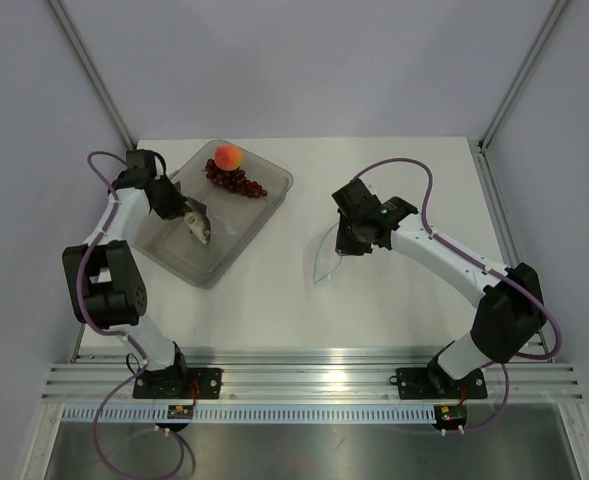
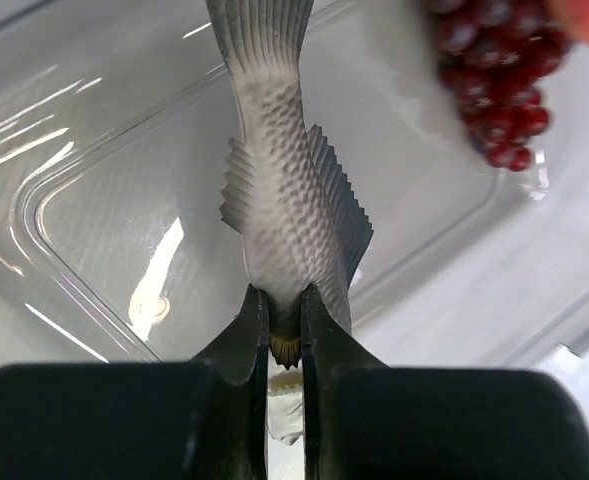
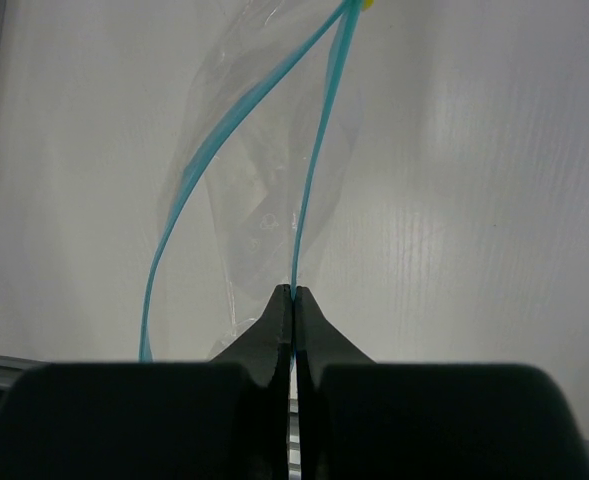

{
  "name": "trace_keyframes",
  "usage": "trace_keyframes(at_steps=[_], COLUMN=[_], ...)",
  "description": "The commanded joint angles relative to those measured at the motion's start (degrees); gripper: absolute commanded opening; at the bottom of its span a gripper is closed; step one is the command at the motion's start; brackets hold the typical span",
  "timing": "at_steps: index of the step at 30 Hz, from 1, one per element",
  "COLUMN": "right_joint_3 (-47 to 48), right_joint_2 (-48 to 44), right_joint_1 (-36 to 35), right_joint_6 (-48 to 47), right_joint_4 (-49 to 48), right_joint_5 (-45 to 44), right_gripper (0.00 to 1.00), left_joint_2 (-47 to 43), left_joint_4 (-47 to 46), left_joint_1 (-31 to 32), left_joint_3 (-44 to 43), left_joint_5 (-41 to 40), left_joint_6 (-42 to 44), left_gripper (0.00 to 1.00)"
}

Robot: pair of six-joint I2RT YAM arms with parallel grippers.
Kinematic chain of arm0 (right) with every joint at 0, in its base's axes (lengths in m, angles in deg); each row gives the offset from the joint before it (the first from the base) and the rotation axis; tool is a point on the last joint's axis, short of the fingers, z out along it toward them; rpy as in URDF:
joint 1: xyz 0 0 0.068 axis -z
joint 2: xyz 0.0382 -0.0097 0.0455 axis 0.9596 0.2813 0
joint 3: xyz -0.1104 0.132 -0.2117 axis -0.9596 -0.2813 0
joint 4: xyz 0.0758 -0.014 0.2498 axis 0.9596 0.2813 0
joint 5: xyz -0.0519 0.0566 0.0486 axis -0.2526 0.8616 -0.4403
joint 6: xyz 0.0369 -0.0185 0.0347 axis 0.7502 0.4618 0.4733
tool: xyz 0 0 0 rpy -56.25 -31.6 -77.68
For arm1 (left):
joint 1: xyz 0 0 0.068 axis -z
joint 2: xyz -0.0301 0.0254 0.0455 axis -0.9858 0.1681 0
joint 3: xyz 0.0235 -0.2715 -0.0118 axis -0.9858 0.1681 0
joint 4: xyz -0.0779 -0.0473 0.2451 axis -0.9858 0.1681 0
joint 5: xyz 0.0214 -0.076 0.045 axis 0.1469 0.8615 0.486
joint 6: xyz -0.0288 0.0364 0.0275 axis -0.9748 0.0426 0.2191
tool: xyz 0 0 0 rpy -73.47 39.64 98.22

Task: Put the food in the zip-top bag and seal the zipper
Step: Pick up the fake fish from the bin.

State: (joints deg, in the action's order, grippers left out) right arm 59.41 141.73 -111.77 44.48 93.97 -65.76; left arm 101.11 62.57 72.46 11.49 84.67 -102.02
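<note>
Grabbing food: left gripper [image 2: 284, 300] clamped on grey fish [image 2: 279, 180] in tray [image 1: 174, 255] near grapes [image 1: 237, 181] and peach [image 1: 228, 156], right gripper [image 3: 293, 295] pinching zip-top bag [image 3: 254, 200] by zipper [image 3: 319, 150], well apart from the tray; next likely lift the fish and carry it to the bag's mouth.

Peach [image 1: 228, 156] sitting just beside grapes [image 1: 239, 183] at tray's [image 1: 189, 268] 12 o'clock; grey fish [image 1: 198, 224] mid-tray. Clear bag [image 1: 324, 262] at tray's 3 o'clock, teal zipper [image 3: 319, 150] gaping.
</note>
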Motion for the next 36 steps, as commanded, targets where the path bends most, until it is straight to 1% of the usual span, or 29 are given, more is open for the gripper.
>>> trace_keyframes(at_steps=[1,5,10,11,14,16,21,25,29,30,33,36], right_joint_3=[1.4,2.1,4.4,5.6,8.8,12.4,19.2,24.8,25.8,26.0,27.7,30.0], right_joint_2=[0.6,0.1,0.0,0.2,1.4,2.7,8.1,12.6,15.5,16.1,18.0,19.9], right_joint_1=[-0.6,-0.6,-0.7,-0.7,-1.2,-1.7,-3.8,-5.7,-5.8,-5.8,-5.8,-5.9], right_joint_6=[0.5,0.6,0.4,0.3,-0.9,-1.6,-2.8,-3.1,-1.9,-1.9,-1.1,-0.6], right_joint_4=[-1.4,-1.4,-1.4,-1.4,-1.3,-0.3,0.9,2.2,0.4,0.2,0.7,2.2], right_joint_5=[0.9,0.6,1.2,1.1,0.2,0.1,1.1,2.7,5.5,6.0,9.0,9.9], right_gripper=[0.0,0.0,0.0,0.0,0.0,0.0,0.0,0.0,0.0,0.0,0.0,0.0], left_joint_2=[-5.4,-9.0,-11.2,-11.1,-10.5,-10.4,-12.6,-14.8,-17.1,-17.9,-22.0,-24.9], left_joint_4=[-0.3,-1.2,-0.6,-0.2,0.1,0.0,-4.7,-6.6,-7.5,-8.0,-12.1,-16.1], left_joint_1=[0.4,2.2,6.0,7.1,7.5,9.2,10.0,10.5,11.4,11.5,12.2,13.2], left_joint_3=[-1.2,-0.7,-3.6,-4.0,-5.7,-5.8,-2.5,-1.9,-1.8,-0.6,2.4,4.4], left_joint_5=[-0.1,1.0,1.3,2.3,6.0,6.5,8.4,10.0,9.7,9.3,8.3,8.6], left_joint_6=[2.0,2.2,4.0,4.3,5.3,5.6,5.1,5.2,4.6,4.3,3.5,3.2], left_gripper=[0.0,0.0,0.0,0.0,0.0,0.0,0.0,0.0,0.0,0.0,0.0,0.0])
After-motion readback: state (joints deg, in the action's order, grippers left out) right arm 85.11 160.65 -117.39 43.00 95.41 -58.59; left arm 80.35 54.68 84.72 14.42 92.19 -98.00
